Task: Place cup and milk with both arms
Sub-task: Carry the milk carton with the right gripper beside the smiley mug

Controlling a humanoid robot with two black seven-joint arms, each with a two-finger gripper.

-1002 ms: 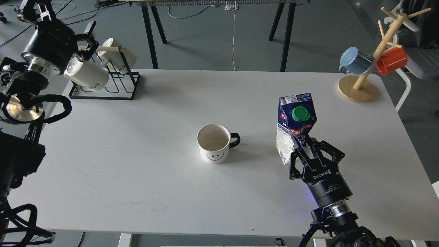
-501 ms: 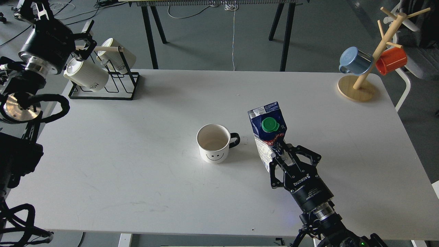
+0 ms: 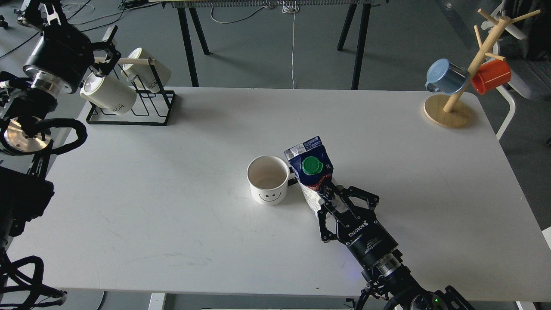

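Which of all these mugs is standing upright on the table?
Only the white mug with the smiley face, mid-table beside the milk carton. The two cream mugs hang on a black wire rack, and the blue mug and orange mug hang on a wooden tree.

A white table (image 3: 172,193) stands on a grey floor (image 3: 267,51). Black trestle legs (image 3: 357,43) rise behind it, with cables (image 3: 293,43) trailing down. A white chair (image 3: 510,103) sits at the right. Light is soft and even.

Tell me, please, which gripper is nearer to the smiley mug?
Right. The right gripper holds the milk carton just right of the smiley mug; the left gripper is far off by the rack.
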